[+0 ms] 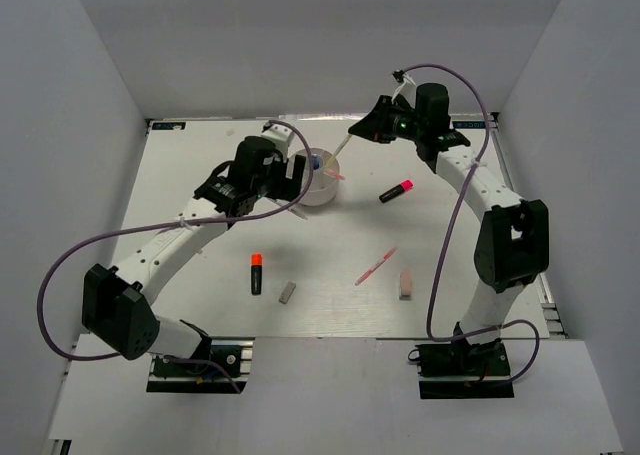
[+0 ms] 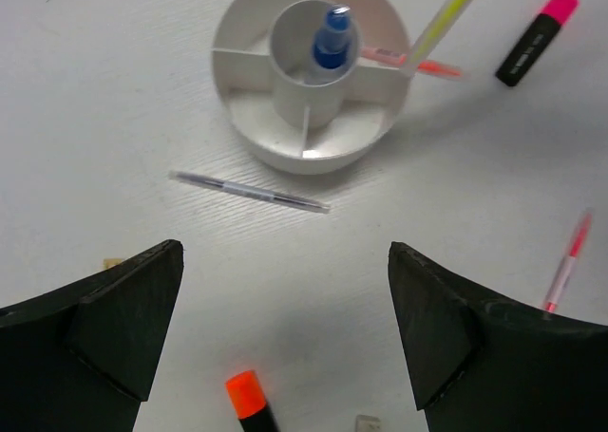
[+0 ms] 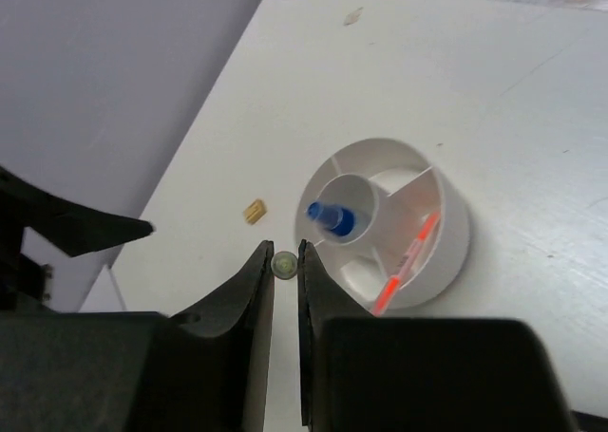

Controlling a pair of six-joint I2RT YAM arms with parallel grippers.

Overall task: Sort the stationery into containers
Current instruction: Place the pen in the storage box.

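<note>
The round white tub (image 1: 322, 197) stands at the table's middle back, with a blue-capped bottle (image 2: 332, 37) upright in its centre cup and a pink pen (image 2: 410, 64) lying over one compartment's rim. My right gripper (image 3: 285, 252) is shut on a yellow pen (image 2: 445, 18), which slants down to the tub's edge (image 3: 452, 252). My left gripper (image 2: 285, 250) hangs open and empty above the table just left of the tub. A thin grey pen (image 2: 249, 191) lies between the two.
On the table lie a pink-capped highlighter (image 1: 397, 191), an orange-capped highlighter (image 1: 256, 273), a grey eraser (image 1: 287, 293), a pink pen (image 1: 376, 266) and a pinkish eraser (image 1: 405, 283). A small beige eraser (image 3: 254, 211) sits left of the tub.
</note>
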